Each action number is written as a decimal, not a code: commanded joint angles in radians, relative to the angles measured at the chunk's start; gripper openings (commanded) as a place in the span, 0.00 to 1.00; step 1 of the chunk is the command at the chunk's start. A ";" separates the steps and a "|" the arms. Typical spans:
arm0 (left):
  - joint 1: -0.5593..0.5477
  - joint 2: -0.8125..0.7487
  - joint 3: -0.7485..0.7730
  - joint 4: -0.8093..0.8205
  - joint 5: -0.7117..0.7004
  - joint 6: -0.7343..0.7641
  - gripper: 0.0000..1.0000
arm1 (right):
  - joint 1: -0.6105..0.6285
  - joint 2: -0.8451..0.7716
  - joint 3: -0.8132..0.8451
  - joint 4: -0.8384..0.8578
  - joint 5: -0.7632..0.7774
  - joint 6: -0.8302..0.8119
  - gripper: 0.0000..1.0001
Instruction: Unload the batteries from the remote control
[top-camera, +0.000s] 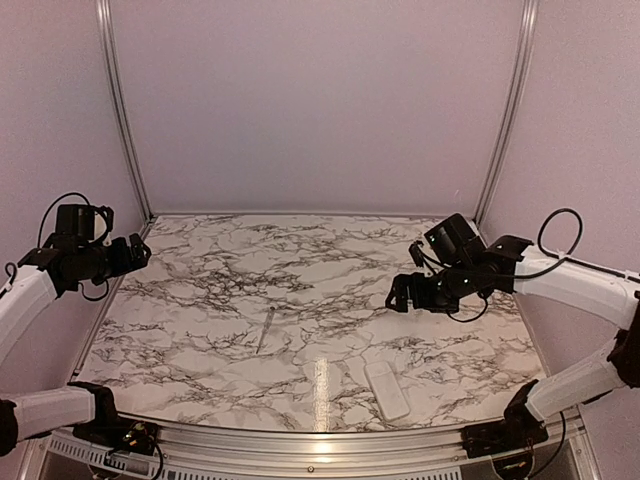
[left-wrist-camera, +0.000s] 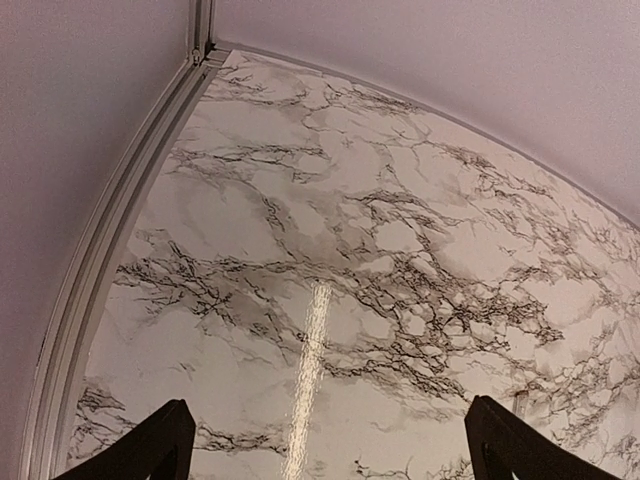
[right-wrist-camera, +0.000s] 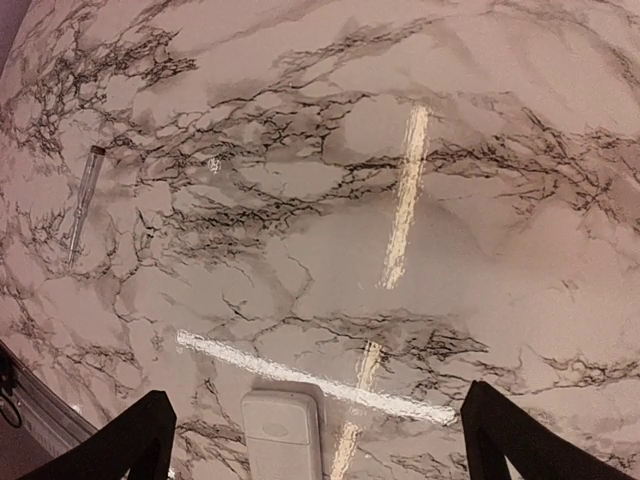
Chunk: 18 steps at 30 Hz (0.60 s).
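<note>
Remote control (top-camera: 386, 389) lies flat on the bench (top-camera: 200, 300) near the front edge, right of centre, long axis running roughly front to back; neither arm touches it. Face showing is plain white, with a panel outline at one end in the right wrist view; no dark or gold recess visible, so I judge the batteries are inside or on the underside; cannot tell which.

Right arm (top-camera: 560, 275) hangs above and behind the remote; right jaws spread wide and empty, remote framed between the fingers (right-wrist-camera: 130, 445); reads as a line-up for a descent onto it. Left arm (top-camera: 30, 290) is held high at the left edge; left jaws likewise spread, nothing between them; likely parked clear of the work until a second hold is needed. Grey rod (top-camera: 265, 330) lies well left of the remote; probably a prying tool set within reach.

Count: remote, one; rod, one; batteries in view, none; arms, two.
</note>
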 joint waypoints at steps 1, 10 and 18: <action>-0.008 -0.019 -0.017 -0.016 0.038 0.011 0.99 | 0.098 0.039 0.045 -0.071 0.039 0.027 0.99; -0.013 -0.002 -0.019 -0.008 0.058 0.010 0.99 | 0.333 0.126 0.070 -0.139 0.096 0.117 0.98; -0.014 0.004 -0.021 -0.006 0.062 0.010 0.99 | 0.429 0.233 0.087 -0.174 0.095 0.180 0.98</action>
